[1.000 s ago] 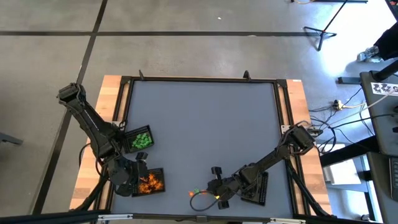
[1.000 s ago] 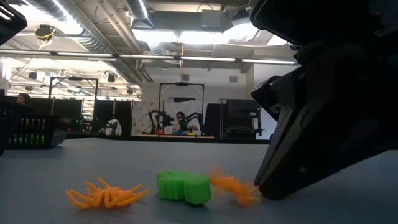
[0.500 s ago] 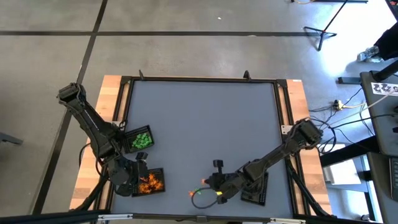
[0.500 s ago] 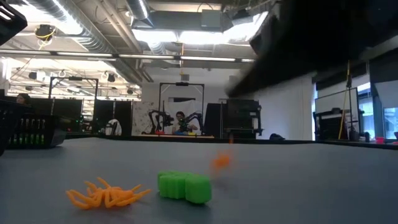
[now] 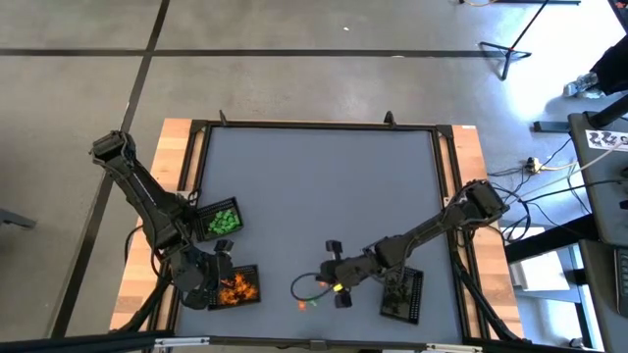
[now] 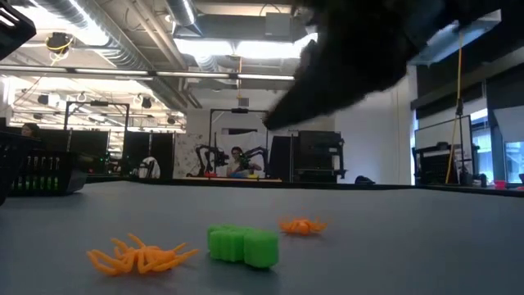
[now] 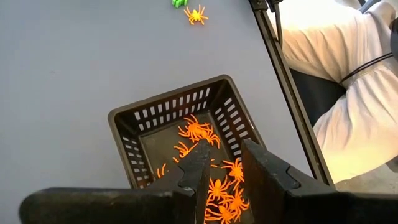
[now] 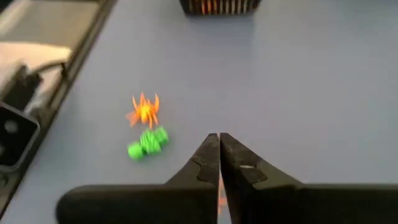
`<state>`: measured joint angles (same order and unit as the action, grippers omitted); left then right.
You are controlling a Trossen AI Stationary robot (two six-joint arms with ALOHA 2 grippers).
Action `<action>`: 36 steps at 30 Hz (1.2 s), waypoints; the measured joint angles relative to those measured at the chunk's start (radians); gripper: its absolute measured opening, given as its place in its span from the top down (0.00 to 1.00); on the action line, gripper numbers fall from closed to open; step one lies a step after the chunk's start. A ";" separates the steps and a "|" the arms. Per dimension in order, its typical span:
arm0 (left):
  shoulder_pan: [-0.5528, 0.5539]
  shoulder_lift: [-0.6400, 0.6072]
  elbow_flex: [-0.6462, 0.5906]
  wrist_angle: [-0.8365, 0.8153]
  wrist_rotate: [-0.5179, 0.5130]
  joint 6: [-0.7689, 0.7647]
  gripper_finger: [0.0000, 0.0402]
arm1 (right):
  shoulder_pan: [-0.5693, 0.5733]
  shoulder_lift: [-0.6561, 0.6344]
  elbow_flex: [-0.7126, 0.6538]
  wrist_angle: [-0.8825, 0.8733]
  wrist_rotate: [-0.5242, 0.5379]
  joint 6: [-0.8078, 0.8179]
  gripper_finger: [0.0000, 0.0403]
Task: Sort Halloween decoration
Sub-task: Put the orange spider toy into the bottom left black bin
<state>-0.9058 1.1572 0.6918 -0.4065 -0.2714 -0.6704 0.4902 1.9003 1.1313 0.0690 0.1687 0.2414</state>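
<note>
So the loose Halloween bits are down at the near edge of the grey table (image 5: 314, 186): an orange spider (image 6: 139, 257), a chunky green piece (image 6: 242, 246) right beside it, and a second orange spider (image 6: 302, 225) lying a bit farther back in the low view. From the right wrist you get one spider and the green piece close together on the mat.

The rest is already binned. One black mesh tray (image 7: 127, 134) holds a heap of orange spiders (image 7: 214, 180); the tray just behind it (image 5: 222, 219) is full of green pieces. A third black tray (image 5: 402, 294) sits over on the right side.

The right gripper (image 8: 219, 155) hangs above the table near the loose pieces, fingers pressed together, and I can't see anything between them. The left gripper (image 7: 225, 163) hovers over the orange tray, fingers a little apart, nothing between them.

No readable writing or brand marks anywhere.
</note>
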 joint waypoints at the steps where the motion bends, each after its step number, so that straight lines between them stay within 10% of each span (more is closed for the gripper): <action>1: 0.000 0.000 0.000 0.000 0.000 0.000 0.79 | -0.002 0.000 0.000 -0.024 -0.005 0.014 0.96; 16: 0.000 0.000 0.000 0.003 0.000 0.000 0.79 | 0.021 0.102 0.000 -0.101 -0.001 0.131 0.58; 27: 0.000 0.000 0.000 0.004 0.000 0.000 0.79 | 0.021 0.122 0.004 -0.106 0.058 0.146 0.96; 36: 0.000 0.000 0.000 0.004 0.000 0.000 0.79 | 0.021 0.115 0.000 -0.085 0.082 0.123 0.99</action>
<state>-0.9058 1.1572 0.6914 -0.4026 -0.2718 -0.6705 0.5110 2.0157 1.1315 -0.0162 0.2506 0.3646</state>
